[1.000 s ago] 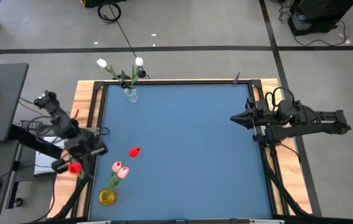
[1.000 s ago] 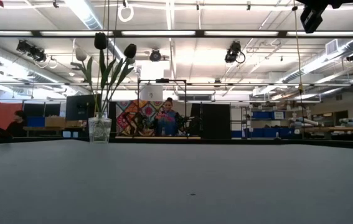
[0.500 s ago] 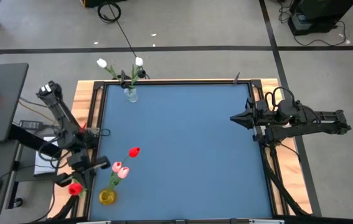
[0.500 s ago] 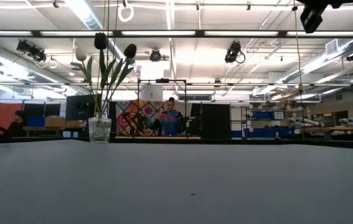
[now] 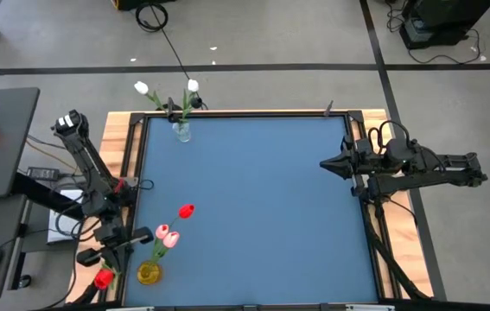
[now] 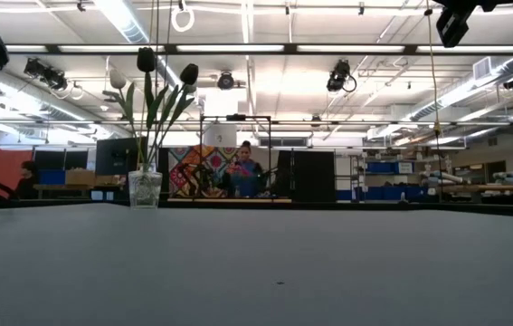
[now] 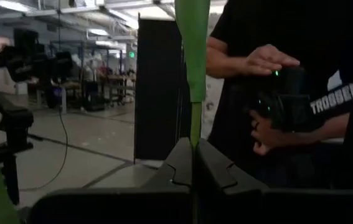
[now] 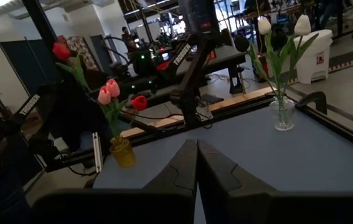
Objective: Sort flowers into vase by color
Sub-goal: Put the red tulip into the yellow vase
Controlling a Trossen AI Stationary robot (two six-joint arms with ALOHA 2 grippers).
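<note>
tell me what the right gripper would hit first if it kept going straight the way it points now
The right gripper, shut and empty, points left across the blue mat. That line looks free over the mat; the left arm stands roughly where it ends, though height is hard to judge.

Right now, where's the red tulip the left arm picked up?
In the high view the red tulip is in the shut left gripper, off the table's near-left corner, just left of the yellow vase holding pink tulips.
</note>
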